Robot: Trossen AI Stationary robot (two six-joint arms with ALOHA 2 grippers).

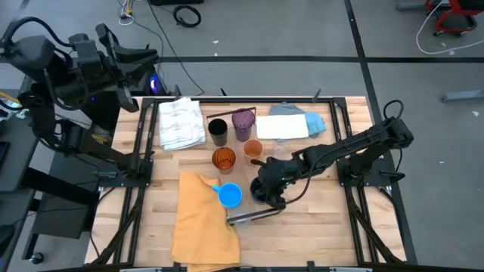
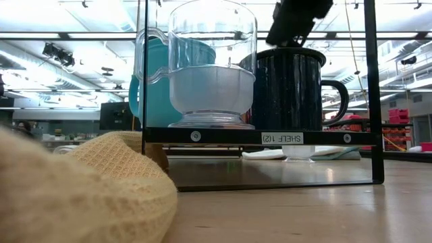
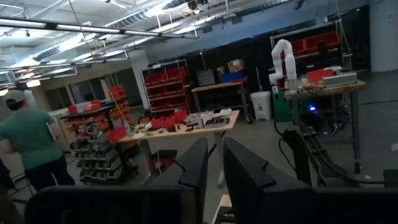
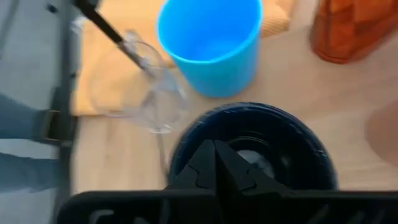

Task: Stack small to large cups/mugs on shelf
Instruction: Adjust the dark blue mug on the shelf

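Note:
In the low view three cups stand on the shelf [image 2: 223, 137]: a clear cup [image 2: 210, 67], a bright blue mug [image 2: 152, 88] behind it and a dark navy mug [image 2: 290, 88]. My right gripper [image 4: 214, 149] is shut and slants down over the navy mug's mouth [image 4: 255, 155]. I cannot tell whether it touches the mug. The blue mug [image 4: 208, 43] and clear cup [image 4: 134, 87] stand just beyond it. Farther back on the shelf are a black cup [image 1: 218, 132], purple tumbler [image 1: 243, 123], orange tumbler [image 1: 224, 159] and peach cup [image 1: 252, 149]. My left gripper [image 3: 216, 162] is raised off the table's far left, a narrow gap between its fingers.
A mustard-yellow cloth [image 1: 204, 219] lies at the near left beside the shelf. A white towel [image 1: 181, 121] and white and blue cloths [image 1: 295, 123] lie along the far edge. Dark frame bars [image 1: 144, 151] line both table sides. A person [image 3: 28, 143] stands in the room beyond.

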